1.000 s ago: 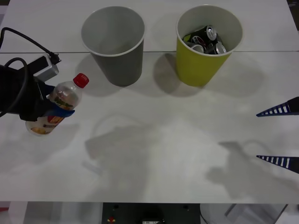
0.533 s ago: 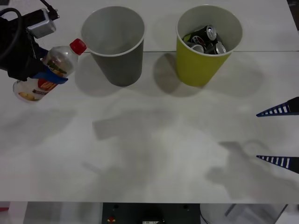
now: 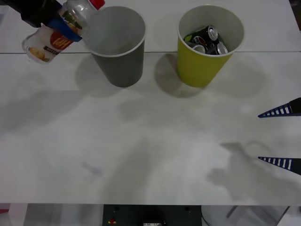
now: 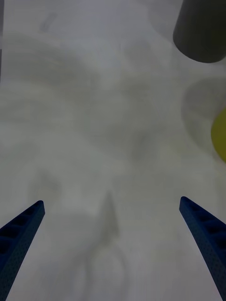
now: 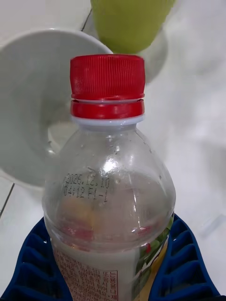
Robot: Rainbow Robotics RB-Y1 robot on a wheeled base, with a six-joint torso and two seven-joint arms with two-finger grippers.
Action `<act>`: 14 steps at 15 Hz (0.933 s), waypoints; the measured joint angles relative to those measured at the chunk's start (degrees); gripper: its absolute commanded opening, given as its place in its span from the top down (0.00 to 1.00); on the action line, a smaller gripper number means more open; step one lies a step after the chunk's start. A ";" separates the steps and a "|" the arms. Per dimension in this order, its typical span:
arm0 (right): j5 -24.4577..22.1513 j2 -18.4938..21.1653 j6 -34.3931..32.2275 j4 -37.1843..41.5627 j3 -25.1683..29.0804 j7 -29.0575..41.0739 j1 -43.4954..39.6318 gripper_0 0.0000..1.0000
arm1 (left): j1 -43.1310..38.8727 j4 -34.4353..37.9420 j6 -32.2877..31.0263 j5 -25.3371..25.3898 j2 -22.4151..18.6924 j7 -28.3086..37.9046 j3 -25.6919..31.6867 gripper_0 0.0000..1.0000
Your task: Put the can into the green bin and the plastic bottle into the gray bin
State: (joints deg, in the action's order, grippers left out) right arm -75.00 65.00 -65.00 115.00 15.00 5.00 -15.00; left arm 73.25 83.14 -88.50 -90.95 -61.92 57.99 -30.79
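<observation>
- Left gripper [image 3: 60, 24] is clamped on the plastic bottle [image 3: 59, 29], up off the table [image 3: 150, 141] just to the left of the gray bin [image 3: 115, 44], at about rim height.
- Bottle is tilted: red cap [image 3: 97, 4] points toward the gray bin's opening and sits right at its near-left rim, while the base hangs out away from the bin.
- From the left wrist view, the blue ribbed fingers [image 5: 33, 263] hug both sides of the bottle's lower body [image 5: 108, 207], and the gray bin's pale inside [image 5: 33, 94] shows just past the cap [image 5: 107, 84].
- Green bin [image 3: 209, 44] stands beside the gray bin on its right, a bit apart from it, with dark cans [image 3: 207, 40] piled inside.
- Right gripper [image 3: 281, 136] sits well off to the right and nearer than the gray bin, low over the table, with its fingers spread wide and nothing between them.
- In the right wrist view, its two blue fingers [image 4: 21, 235] sit far apart over bare tabletop, with the gray bin [image 4: 200, 30] farther off.
</observation>
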 measured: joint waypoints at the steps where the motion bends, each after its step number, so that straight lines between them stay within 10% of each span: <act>1: 0.00 0.00 0.00 0.00 0.00 0.00 0.00 0.00 | 2.68 -3.53 -0.02 0.35 1.74 -0.26 -1.12 1.00; 14: 0.00 0.00 0.00 0.00 0.00 0.00 0.00 0.00 | 15.73 -28.11 10.84 -9.66 21.53 0.27 -6.40 1.00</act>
State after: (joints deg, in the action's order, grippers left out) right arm -75.00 65.00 -65.00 115.00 15.00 5.00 -15.00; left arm 88.98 55.04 -77.66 -100.62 -40.39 58.26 -37.18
